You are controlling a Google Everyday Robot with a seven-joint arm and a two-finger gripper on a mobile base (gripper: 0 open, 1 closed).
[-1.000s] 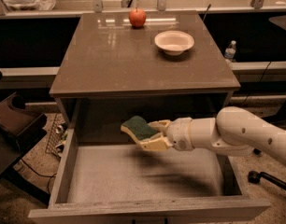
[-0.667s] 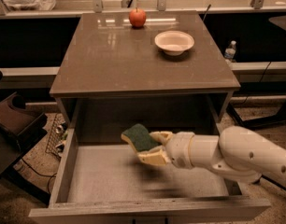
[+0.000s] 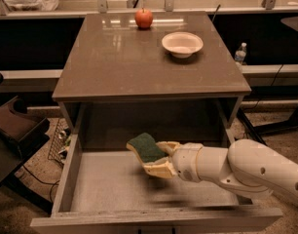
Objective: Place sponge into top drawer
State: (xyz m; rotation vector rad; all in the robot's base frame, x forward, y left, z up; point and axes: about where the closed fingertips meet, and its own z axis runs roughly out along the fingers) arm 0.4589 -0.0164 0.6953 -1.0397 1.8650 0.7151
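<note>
A dim workspace holds a brown, smooth-topped cabinet table [image 3: 139,67], with dark shelving and a counter behind it. A round red apple [image 3: 144,18] stands at the middle of the tabletop's far edge. A shallow white bowl [image 3: 182,44] sits toward the far right corner, well apart from the apple.

Below the tabletop's near edge, the wide grey-brown wooden top drawer [image 3: 66,179] is pulled out, its pale grey floor showing. The white arm reaches in from the right, and its cream two-finger gripper [image 3: 151,156] hangs over the middle of the drawer. The fingers are open partway around the small rectangular sponge with a dark green scouring layer over yellow foam [image 3: 146,147]. The sponge is tilted, green face up, and appears held clear of the drawer floor.

Compared with a second ago, the sponge and gripper sit a little nearer the drawer's front panel. The arm's rounded elbow has dropped toward the drawer's right front corner. The gripper has begun to open, and the apple and bowl have not moved.
</note>
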